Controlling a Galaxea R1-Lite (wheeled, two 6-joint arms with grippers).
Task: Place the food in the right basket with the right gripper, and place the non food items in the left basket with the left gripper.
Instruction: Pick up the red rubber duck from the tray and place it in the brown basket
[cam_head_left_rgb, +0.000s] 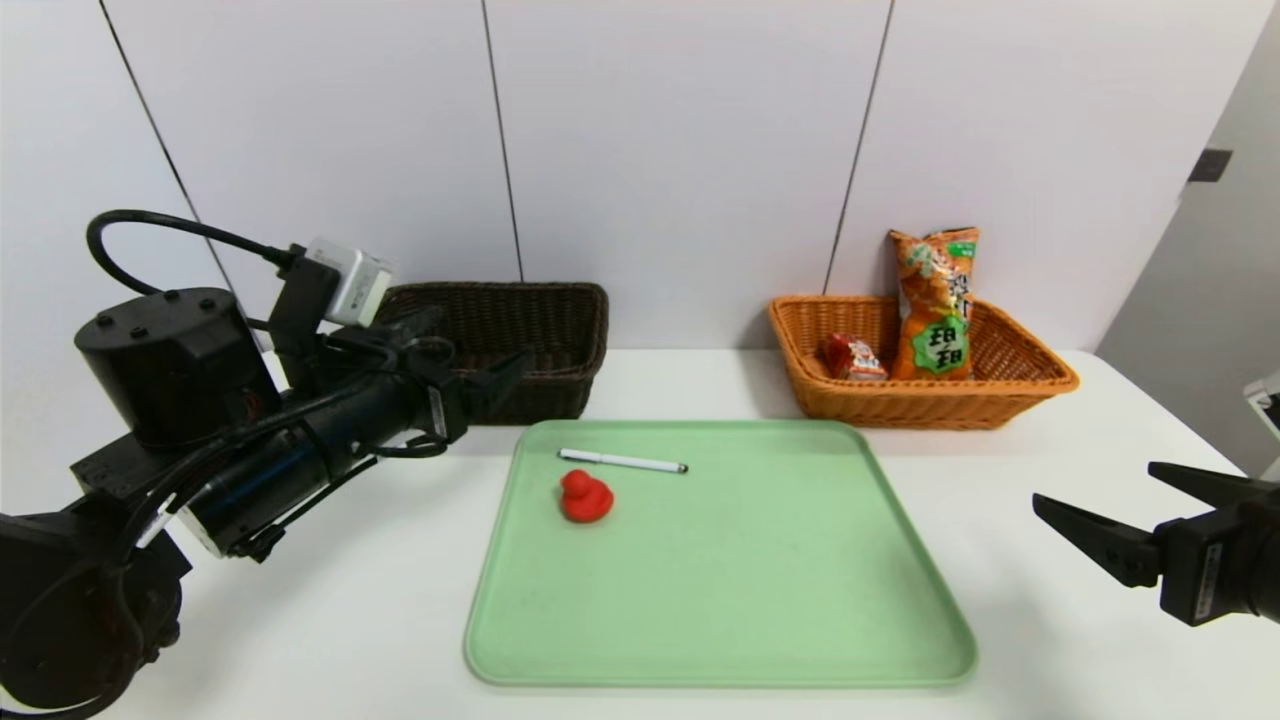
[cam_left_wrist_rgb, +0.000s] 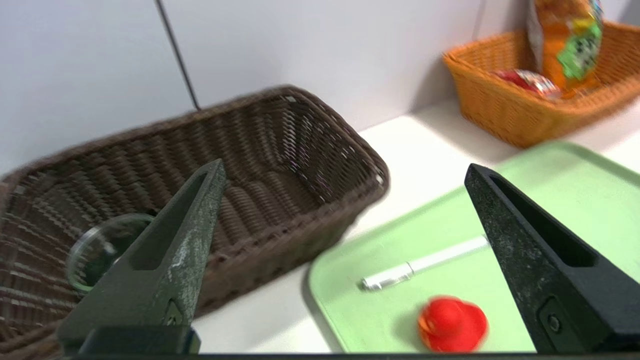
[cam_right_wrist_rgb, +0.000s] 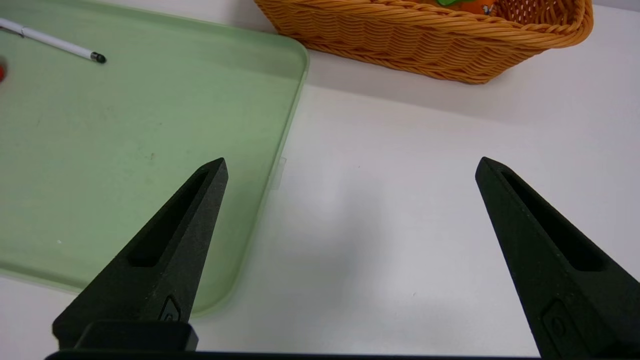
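On our left, the left gripper (cam_head_left_rgb: 478, 383) hangs wide and empty at the near rim of the left basket (cam_head_left_rgb: 560, 330), where a clear glass cup (cam_left_wrist_rgb: 102, 247) lies. On the green tray (cam_head_left_rgb: 720, 620), the white pen (cam_head_left_rgb: 622, 461) lies along the far edge, tip rightward, the red duck (cam_head_left_rgb: 585, 496) just nearer; the rest is bare. The right basket (cam_head_left_rgb: 920, 400) holds the snack bag (cam_head_left_rgb: 935, 305) upright and the red carton (cam_head_left_rgb: 852, 357). The right gripper (cam_head_left_rgb: 1105, 500) waits wide near the table's right edge.

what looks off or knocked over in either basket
Nothing looks spilled or damaged. The glass cup lies on its side in the dark brown basket. The snack bag stands on end, leaning on the back wall of the orange basket, beside the drink carton. Pen and duck lie on the tray.
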